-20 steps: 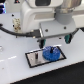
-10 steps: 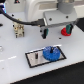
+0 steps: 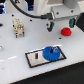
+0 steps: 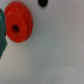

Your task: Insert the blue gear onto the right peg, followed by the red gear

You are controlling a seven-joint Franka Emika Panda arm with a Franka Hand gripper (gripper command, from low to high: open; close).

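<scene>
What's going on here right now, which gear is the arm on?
The blue gear already sits on the grey plate at the exterior view's right end, apparently over a peg. The arm is above the red gear, which lies on the white table beyond the plate. The wrist view shows the red gear lying free, nothing gripping it. The pincer's fingers are spread wide apart, so it is open.

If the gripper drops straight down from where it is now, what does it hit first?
Probably the red gear, or the white table just beside it. The gripper hangs right above the gear, which sits off-centre in the wrist view, so the exact line is unclear.
</scene>
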